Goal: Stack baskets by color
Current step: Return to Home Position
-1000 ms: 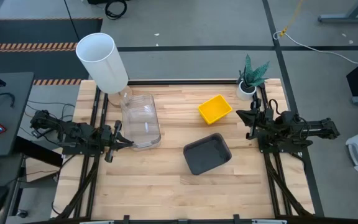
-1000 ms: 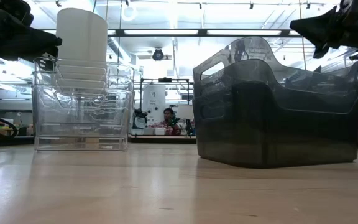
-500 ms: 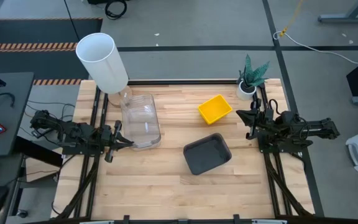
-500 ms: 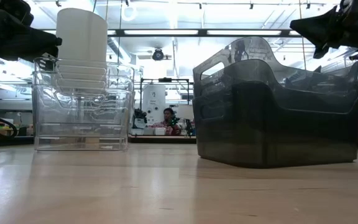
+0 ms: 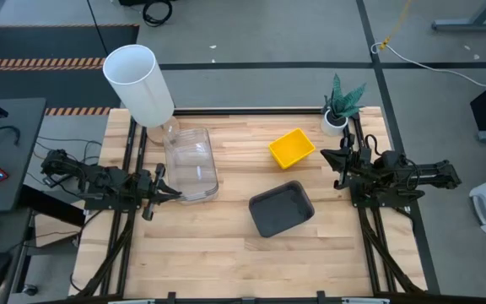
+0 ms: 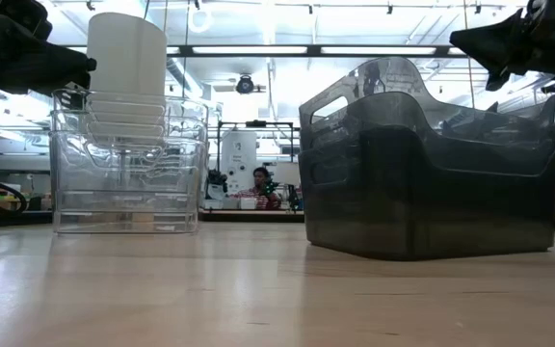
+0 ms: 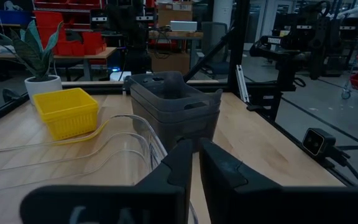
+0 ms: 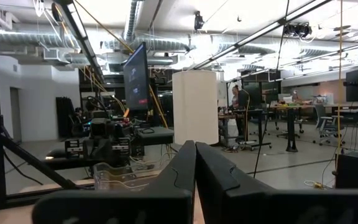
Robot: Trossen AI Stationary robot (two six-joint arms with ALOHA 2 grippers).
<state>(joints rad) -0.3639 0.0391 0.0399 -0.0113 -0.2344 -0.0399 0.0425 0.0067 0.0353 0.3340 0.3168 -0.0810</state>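
The left gripper hangs over the table's left edge, its fingers closed to a narrow slit and holding nothing, its tip just beside the near left corner of the clear baskets. These sit nested in one stack on the left, in front of the white cylinder at the far left corner. The right gripper hangs at the right edge, fingers pressed together and empty, near the plant at the far right corner. The dark baskets sit nested in one stack right of centre, nearest of all and turned askew. The yellow basket stands farther back, between the clear stack and the right gripper, apart from both; whether it is one or several I cannot tell
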